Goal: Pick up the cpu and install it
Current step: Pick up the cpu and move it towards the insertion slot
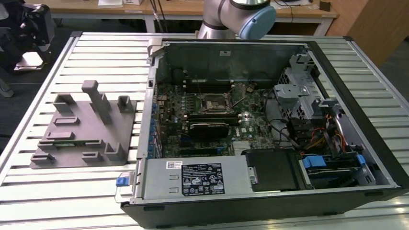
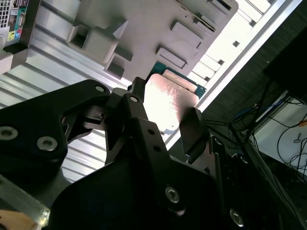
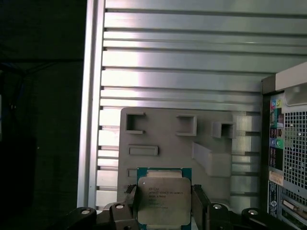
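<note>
While the pincer (image 3: 164,205) is closed on the cpu (image 3: 164,191), held over the grey tray (image 3: 163,134) on the tabletop (image 3: 192,62), we judge pickup done and seating it in the socket (image 1: 212,101) inside the case (image 1: 268,206) left to do.

**Colours and Patterns**

The cpu (image 3: 164,200) has a silver-grey top with a green edge. The gripper (image 3: 165,207) is black. The tray (image 1: 86,127) is plain grey. The table (image 1: 96,52) is silver, ribbed in parallel slats. The motherboard (image 1: 255,127) is green.
</note>
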